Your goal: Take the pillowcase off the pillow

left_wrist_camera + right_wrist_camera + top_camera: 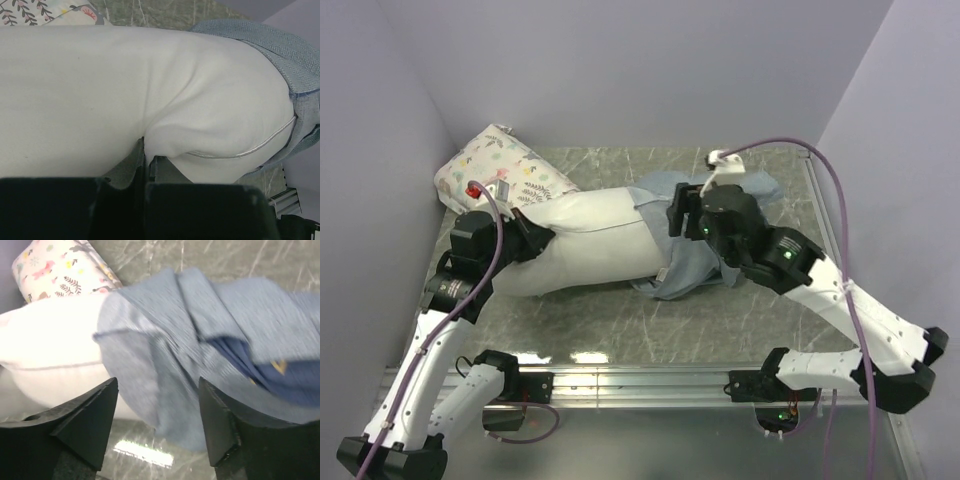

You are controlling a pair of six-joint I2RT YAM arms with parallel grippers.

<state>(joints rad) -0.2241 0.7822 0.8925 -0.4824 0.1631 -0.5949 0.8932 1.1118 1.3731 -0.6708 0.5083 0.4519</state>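
One floral pillow [500, 165], one pillowcase [692, 268], right end effector [158, 402] apart, left end effector [146, 165] pinching plain pillow [595, 235]

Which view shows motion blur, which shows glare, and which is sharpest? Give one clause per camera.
Right wrist: the pillowcase is smeared by blur, with a glare patch on the table between the jaws; top external: evenly lit, light reflecting off the table's near edge; left wrist: sharpest, the pillow showing crisp creases and piping.
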